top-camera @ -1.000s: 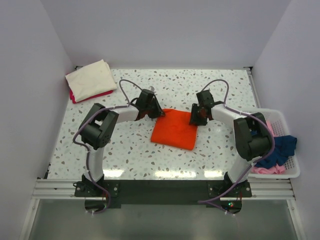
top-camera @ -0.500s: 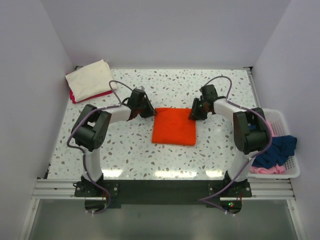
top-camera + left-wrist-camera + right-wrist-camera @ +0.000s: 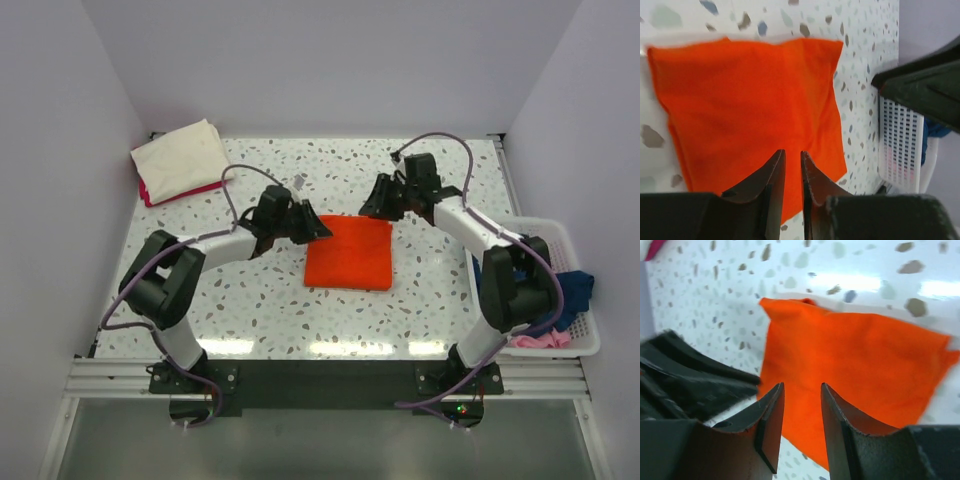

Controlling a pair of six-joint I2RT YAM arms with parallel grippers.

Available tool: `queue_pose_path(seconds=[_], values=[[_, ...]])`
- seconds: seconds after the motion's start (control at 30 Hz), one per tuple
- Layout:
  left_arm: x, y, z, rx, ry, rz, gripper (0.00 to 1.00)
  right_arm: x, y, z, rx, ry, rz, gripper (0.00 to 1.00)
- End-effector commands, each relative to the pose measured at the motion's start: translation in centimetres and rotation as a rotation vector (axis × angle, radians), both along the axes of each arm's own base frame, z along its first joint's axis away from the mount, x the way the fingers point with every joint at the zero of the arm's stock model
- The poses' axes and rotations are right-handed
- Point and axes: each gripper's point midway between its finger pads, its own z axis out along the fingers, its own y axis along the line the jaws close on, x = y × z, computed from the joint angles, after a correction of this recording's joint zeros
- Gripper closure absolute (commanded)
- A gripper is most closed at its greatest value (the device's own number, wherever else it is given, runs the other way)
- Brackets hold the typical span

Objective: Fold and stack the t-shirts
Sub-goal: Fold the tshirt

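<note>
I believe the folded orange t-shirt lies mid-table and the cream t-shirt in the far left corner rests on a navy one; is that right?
Not quite: the cream t-shirt in the far left corner rests on a magenta t-shirt, not a navy one, as the top external view shows. The folded orange t-shirt does lie mid-table.

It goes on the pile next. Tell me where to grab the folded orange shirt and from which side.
Pinch the orange shirt by its left edge, sliding the left tool in low from the left. It lies flat, folded square, so likely only edges give purchase.
</note>
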Motion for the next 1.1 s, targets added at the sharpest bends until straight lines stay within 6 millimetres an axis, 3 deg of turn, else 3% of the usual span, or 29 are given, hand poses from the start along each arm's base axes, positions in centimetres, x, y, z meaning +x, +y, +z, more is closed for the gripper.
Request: queue_pose_path(seconds=[0.0,0.03,0.1,0.2,0.4,0.53,0.63,0.67,0.73,0.77,0.83,0.9,0.97,1.0,1.07], values=[[-4.6,-2.9,-0.8,-0.107,0.043,-0.142,0.77,-0.5,4.1,0.6,0.193,-0.003,0.117,0.61],[-4.8,-3.4,-0.7,-0.132,0.029,-0.149,0.77,-0.4,4.5,-0.5,0.213,0.021,0.123,0.61],[-6.1,-3.5,-2.6,-0.128,0.073,-0.164,0.78,-0.3,5.5,-1.2,0.257,0.039,0.148,0.62],[-7.0,-3.3,-4.9,-0.114,0.114,-0.154,0.80,-0.1,5.8,-3.8,0.255,0.090,0.145,0.63],[-9.9,-0.7,-10.9,0.072,0.257,-0.077,0.85,1.1,4.5,-8.8,0.242,0.197,0.095,0.65],[-11.4,0.4,-12.4,0.089,0.302,-0.050,0.87,2.0,2.6,-9.8,0.302,0.245,0.036,0.66],[-11.3,0.3,-11.5,0.078,0.278,-0.064,0.87,2.3,2.1,-9.9,0.325,0.258,0.027,0.65],[-10.9,0.0,-10.3,0.066,0.247,-0.072,0.86,2.7,2.3,-9.4,0.329,0.246,0.038,0.65],[-9.8,0.5,-8.8,0.104,0.197,-0.065,0.76,2.8,2.4,-9.4,0.332,0.249,0.040,0.65],[-8.2,1.0,-6.7,0.100,0.143,-0.037,0.71,2.9,2.3,-9.5,0.325,0.246,0.043,0.65],[-6.4,3.7,-5.1,0.130,0.104,0.026,0.56,2.9,2.2,-9.5,0.309,0.255,0.046,0.65],[-5.5,5.2,-4.4,0.121,0.093,0.035,0.44,2.9,2.2,-9.4,0.301,0.254,0.048,0.65],[-4.8,6.6,-5.1,0.151,0.109,0.004,0.41,3.0,2.2,-9.3,0.294,0.251,0.051,0.65],[-3.9,6.4,-4.3,0.160,0.095,-0.012,0.39,2.9,2.1,-9.3,0.292,0.255,0.049,0.65],[-3.8,7.0,-4.9,0.218,0.104,-0.040,0.35,3.1,2.1,-9.2,0.289,0.251,0.053,0.65]])
